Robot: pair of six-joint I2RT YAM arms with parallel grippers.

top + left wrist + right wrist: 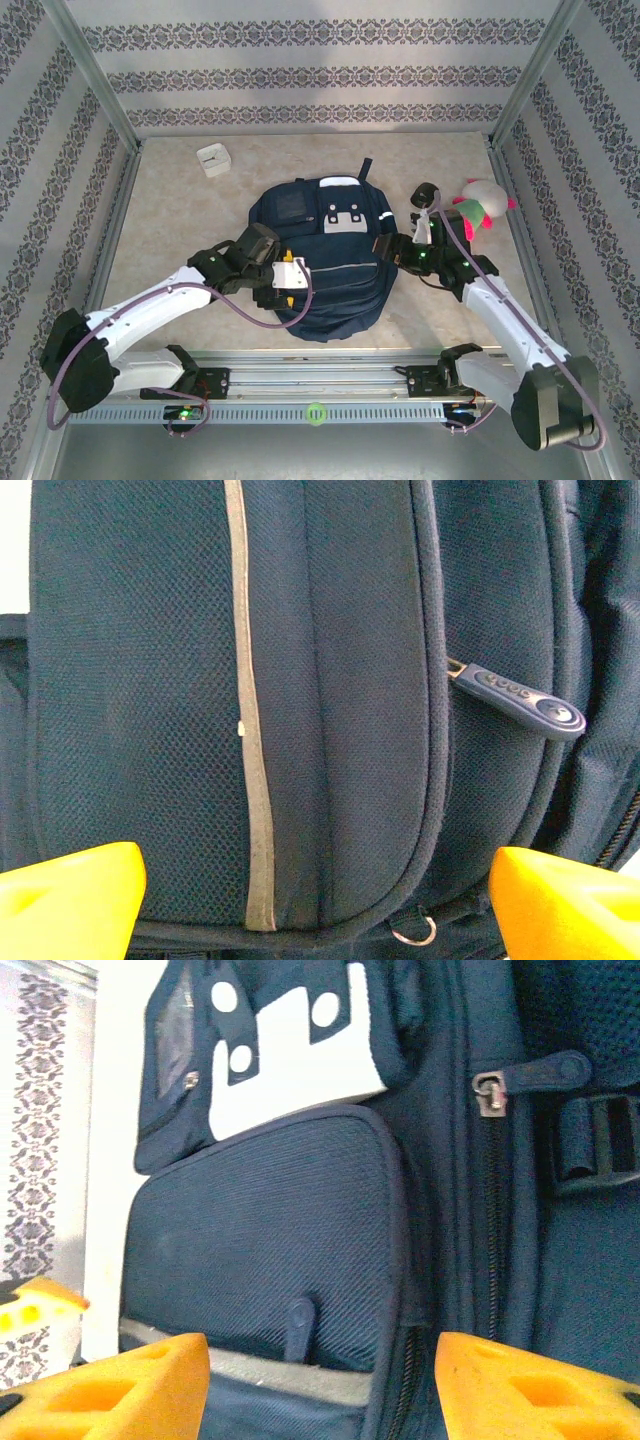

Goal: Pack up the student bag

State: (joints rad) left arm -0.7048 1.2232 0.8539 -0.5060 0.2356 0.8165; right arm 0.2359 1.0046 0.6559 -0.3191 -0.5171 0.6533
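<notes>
The student bag (330,262) lies flat mid-table, navy blue, with its grey-white patch (343,212) toward the far end. My left gripper (287,283) is at the bag's left side, over the front pocket. In the left wrist view the left gripper (320,912) is open; its yellow fingers (70,900) straddle the pocket's pale stripe (250,740), and a blue zipper pull (522,700) lies to the right. My right gripper (389,248) is at the bag's right edge. The right wrist view shows the right gripper (322,1390) open above a small zipper pull (300,1326), holding nothing.
A pink, white and green plush toy (482,206) lies at the right by the frame post. A small white box (213,160) sits at the back left. Patterned walls close in the table on three sides. A green ring (316,412) lies on the front rail.
</notes>
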